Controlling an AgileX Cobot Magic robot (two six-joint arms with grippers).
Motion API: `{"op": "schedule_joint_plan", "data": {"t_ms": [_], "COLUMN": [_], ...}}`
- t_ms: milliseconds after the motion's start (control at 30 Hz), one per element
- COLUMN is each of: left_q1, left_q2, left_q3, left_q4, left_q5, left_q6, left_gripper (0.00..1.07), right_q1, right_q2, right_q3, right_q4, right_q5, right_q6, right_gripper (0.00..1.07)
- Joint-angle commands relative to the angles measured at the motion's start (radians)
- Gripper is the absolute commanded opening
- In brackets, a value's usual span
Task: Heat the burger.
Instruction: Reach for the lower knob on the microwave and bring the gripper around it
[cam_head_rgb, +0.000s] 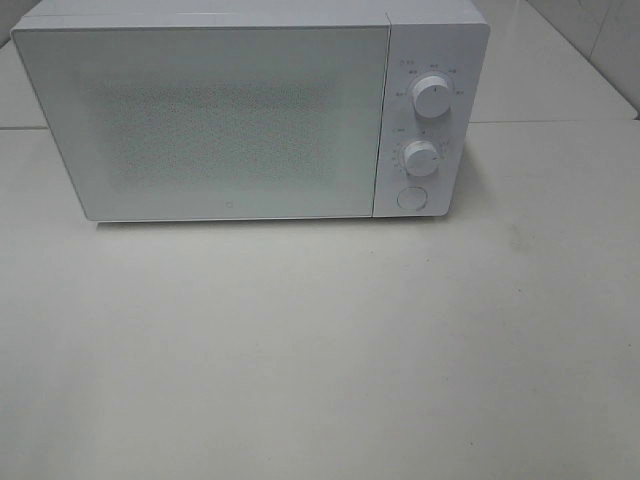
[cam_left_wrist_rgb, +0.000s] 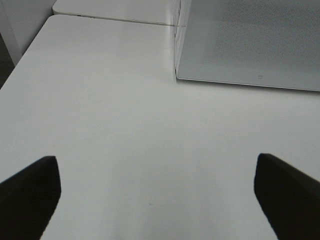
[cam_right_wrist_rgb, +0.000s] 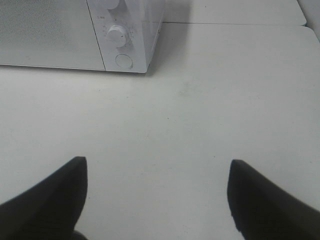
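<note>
Burger not in sight in any of the three views; whether the burger sits behind the microwave's shut door or off-frame cannot be told. High cam: white microwave (cam_head_rgb: 220, 120) at the back of the pale tabletop (cam_head_rgb: 320, 360), door closed, its dotted window too opaque to see thru. On the right panel, an upper dial (cam_head_rgb: 432, 95) & lower dial (cam_head_rgb: 421, 158) sit over a round button (cam_head_rgb: 411, 198). Dial markings are too small to read, and no arm is in frame. Left wrist cam: left gripper (cam_left_wrist_rgb: 157, 200) hangs over the tabletop, fingers (cam_left_wrist_rgb: 30, 192) spread wide w/ nothing btwn them, the microwave's door corner ahead; finger bases cut off by the frame edge. Right wrist cam: right gripper (cam_right_wrist_rgb: 155, 200) likewise parted & holding nothing, pointed toward the control panel, well apart from it. Handling, judged from the task alone: a burger should be light & soft, its stacked layers apt to slide, its bun easily crushed. Best taken gently across the sides, low enough to catch the bottom half, & kept level.
</note>
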Motion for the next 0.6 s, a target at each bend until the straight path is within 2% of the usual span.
{"op": "schedule_joint_plan", "data": {"t_ms": [33, 300, 600], "left_q1": [0.003, 0.003, 0.003], "left_q2": [-0.024, -0.018, -0.018], "left_q3": [0.003, 0.003, 0.003], "left_q4": [-0.011, -0.011, -0.011], "left_q5": [-0.009, -0.009, -0.009], "left_q6": [0.002, 0.002, 0.002], "left_gripper": [0.98, 0.98, 0.98], "right_q1": [-0.003, -0.003, -0.003], "right_q2": [-0.027, 0.048, 0.212], "right_q3": [-0.011, -0.040, -0.031], "right_q4": [0.003, 0.003, 0.000], "right_q5": [-0.017, -0.079, -0.271], "right_q6": [0.008, 0.023, 0.029], "right_gripper": [0.76, 0.76, 0.76]}}
